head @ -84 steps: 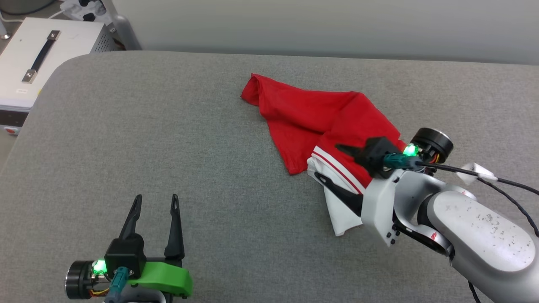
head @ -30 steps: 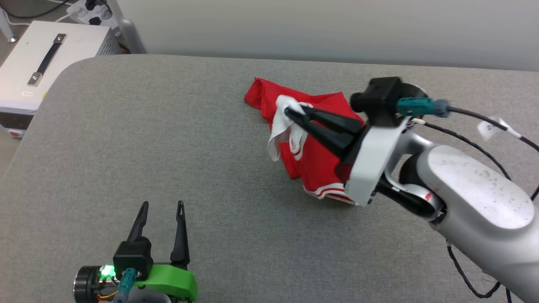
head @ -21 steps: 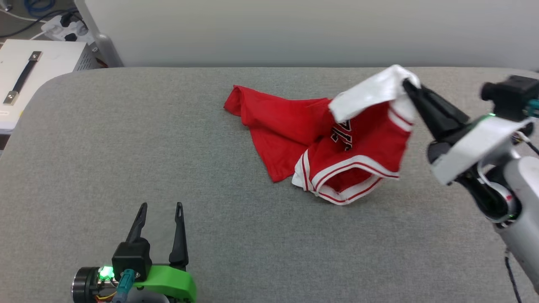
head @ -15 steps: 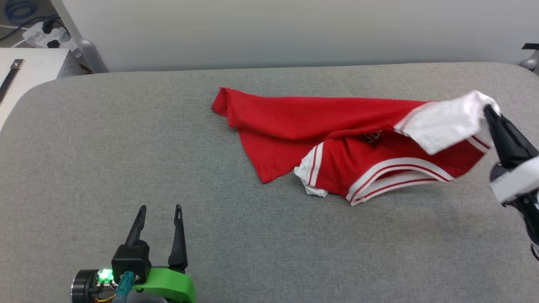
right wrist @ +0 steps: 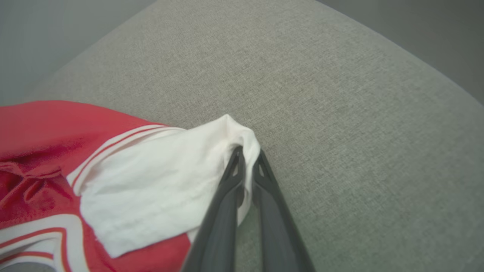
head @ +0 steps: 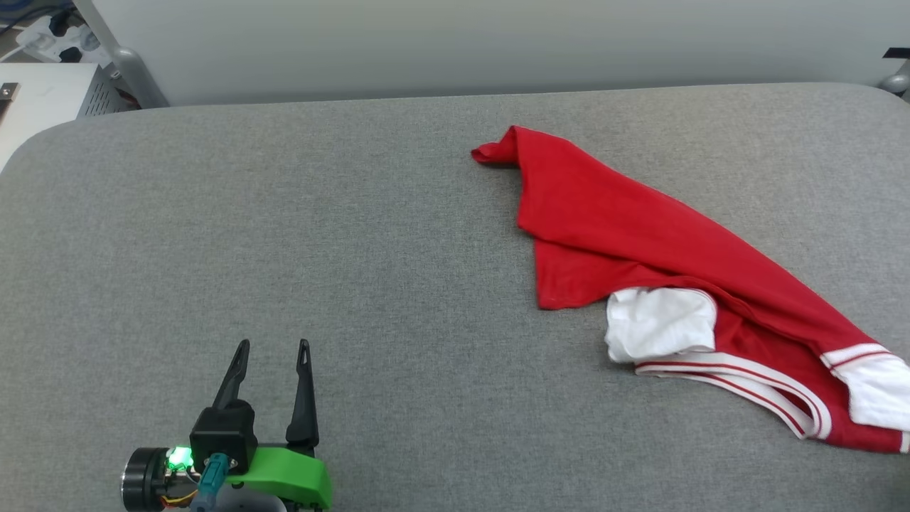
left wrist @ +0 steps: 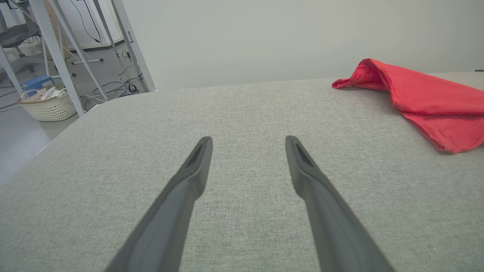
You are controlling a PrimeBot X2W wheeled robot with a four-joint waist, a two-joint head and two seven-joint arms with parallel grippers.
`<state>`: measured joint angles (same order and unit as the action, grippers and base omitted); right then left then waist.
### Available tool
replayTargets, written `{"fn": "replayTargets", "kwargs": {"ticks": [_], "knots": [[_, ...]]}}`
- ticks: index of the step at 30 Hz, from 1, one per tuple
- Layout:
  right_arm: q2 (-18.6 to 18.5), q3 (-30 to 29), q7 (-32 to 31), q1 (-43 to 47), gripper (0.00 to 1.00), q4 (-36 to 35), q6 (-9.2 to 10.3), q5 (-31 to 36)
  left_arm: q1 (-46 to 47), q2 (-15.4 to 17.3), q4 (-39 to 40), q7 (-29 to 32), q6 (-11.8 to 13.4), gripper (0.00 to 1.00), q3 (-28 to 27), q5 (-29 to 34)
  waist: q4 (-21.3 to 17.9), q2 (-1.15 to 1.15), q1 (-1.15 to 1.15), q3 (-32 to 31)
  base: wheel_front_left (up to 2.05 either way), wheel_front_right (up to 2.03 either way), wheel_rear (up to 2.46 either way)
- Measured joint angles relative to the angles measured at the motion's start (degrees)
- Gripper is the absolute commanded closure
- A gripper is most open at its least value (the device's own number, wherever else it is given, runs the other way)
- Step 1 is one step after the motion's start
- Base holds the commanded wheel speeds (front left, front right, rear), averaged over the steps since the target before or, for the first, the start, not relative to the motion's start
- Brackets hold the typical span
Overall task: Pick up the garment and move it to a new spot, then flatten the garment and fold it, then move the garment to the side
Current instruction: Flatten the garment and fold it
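Observation:
The garment (head: pixel 640 235), a red jersey with white sleeves and striped trim, lies stretched across the right part of the grey table, running off the head view's right edge. One white sleeve (head: pixel 661 323) is bunched near its middle. In the right wrist view my right gripper (right wrist: pixel 247 155) is shut on the other white sleeve (right wrist: pixel 159 177), pinching its edge just above the table. My left gripper (head: pixel 271 348) stands open at the lower left, far from the garment, nothing between its fingers (left wrist: pixel 196 166). The garment's red corner (left wrist: pixel 416 94) shows at the right of the left wrist view.
The grey padded table (head: pixel 284 235) has rounded corners; its right corner (right wrist: pixel 378 56) lies just beyond the right gripper. A white equipment case (head: pixel 43 92) and metal frame legs (left wrist: pixel 132 41) stand off the table's left side, with a white basket (left wrist: pixel 49 105) on the floor.
The right gripper has dragged the garment by its white sleeve to the right, out of the head view. The head camera has turned too. The left gripper has stayed put, open.

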<state>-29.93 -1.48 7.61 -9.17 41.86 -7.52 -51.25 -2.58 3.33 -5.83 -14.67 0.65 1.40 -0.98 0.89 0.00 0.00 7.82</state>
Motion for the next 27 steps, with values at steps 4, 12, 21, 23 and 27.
{"fn": "replayTargets", "kwargs": {"ticks": [4, 12, 21, 23, 27], "knots": [[0.14, -0.89, 1.05, 0.01, 1.0, 7.82, -0.03, 0.27, 0.33, -0.01, -0.02, 0.0, 0.01, 0.0, 0.21, 0.0, 0.64, 0.0, 0.0, 0.54, 0.0, 0.0, 0.0], [-0.48, -1.44, 5.91, -1.73, 0.0, 10.09, -0.07, 2.55, 0.31, -0.01, -0.44, 0.0, 0.09, 0.0, 0.19, 0.0, 0.76, 0.0, 0.0, 0.06, 0.0, 0.0, 0.0], [-2.16, -8.93, 6.99, -2.17, 0.0, -7.03, -0.01, 14.67, 0.03, -0.01, -0.46, 0.0, 0.37, 0.0, 0.34, 0.0, 0.64, 0.0, 0.0, -2.53, 0.0, 0.0, 0.0], [-0.93, -9.62, 7.04, -2.09, 0.0, -12.48, -0.01, 17.96, -0.09, -0.01, -0.43, 0.0, 0.42, 0.0, 0.4, 0.0, 0.69, 0.0, 0.0, -2.98, 0.0, 0.0, 0.0], [1.89, -8.88, 4.77, -2.04, 0.0, -24.76, -0.01, 23.86, -0.69, 0.0, -0.2, 0.0, 0.48, 0.0, 0.55, 0.01, 1.01, 0.0, 0.0, -3.84, 0.0, 0.0, 0.0]]}}
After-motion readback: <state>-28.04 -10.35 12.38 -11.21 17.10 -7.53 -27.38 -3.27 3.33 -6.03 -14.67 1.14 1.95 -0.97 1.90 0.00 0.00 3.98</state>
